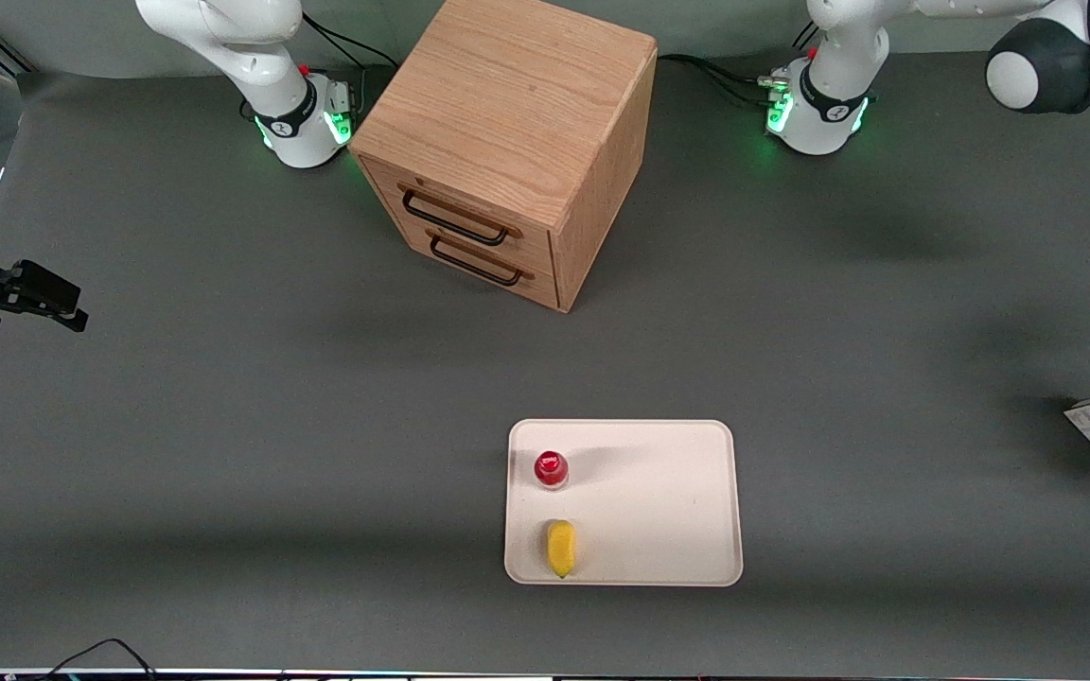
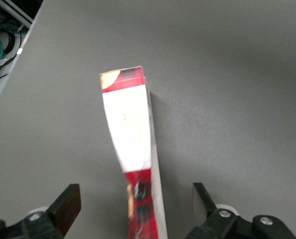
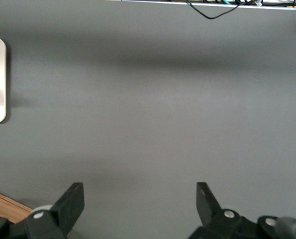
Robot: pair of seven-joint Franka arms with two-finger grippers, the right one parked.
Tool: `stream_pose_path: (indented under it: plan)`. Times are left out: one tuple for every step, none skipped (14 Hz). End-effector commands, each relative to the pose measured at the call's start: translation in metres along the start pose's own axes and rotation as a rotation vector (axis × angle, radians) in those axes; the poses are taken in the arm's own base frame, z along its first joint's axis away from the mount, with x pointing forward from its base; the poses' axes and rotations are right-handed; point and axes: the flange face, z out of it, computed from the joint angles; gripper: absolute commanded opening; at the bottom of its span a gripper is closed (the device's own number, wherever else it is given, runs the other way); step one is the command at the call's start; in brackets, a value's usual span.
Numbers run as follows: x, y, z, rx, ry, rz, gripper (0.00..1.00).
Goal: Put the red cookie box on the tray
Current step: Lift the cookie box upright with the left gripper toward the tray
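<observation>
At the working arm's end of the table (image 1: 223, 454), the red cookie box (image 2: 130, 144) lay on its surface, well apart from the tray (image 1: 659, 501). Gripper (image 2: 137, 209) hovered above the box, fingers (image 2: 68, 204) spread wide, not touching it. Tray held a red-capped bottle (image 1: 552, 468) and a yellow fruit (image 1: 561, 548).

Even overhead light, no glare; soft blurred shadows band the grey matte worktop (image 1: 223, 426). The gripper (image 2: 137, 209) hangs above it, its dark fingers (image 2: 68, 203) slightly blurred.
</observation>
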Motion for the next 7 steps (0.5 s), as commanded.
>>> stream_pose_path:
  plan:
    - [-0.0022,0.0028,0.0194,-0.007,0.016,-0.002,0.91]
    - [-0.0022,0.0026,0.0195,-0.009,0.021,-0.007,0.78]
    - [-0.0037,0.002,0.0221,-0.007,0.016,-0.006,0.61]
    - [-0.0041,0.0021,0.023,-0.005,0.016,-0.005,0.48]
    - [-0.0042,0.0022,0.0231,-0.002,0.014,0.0,0.33]
    - [-0.0041,0.0034,0.023,0.001,0.014,0.008,0.16]
    - [-0.0035,0.0045,0.0218,0.002,0.015,0.012,0.0]
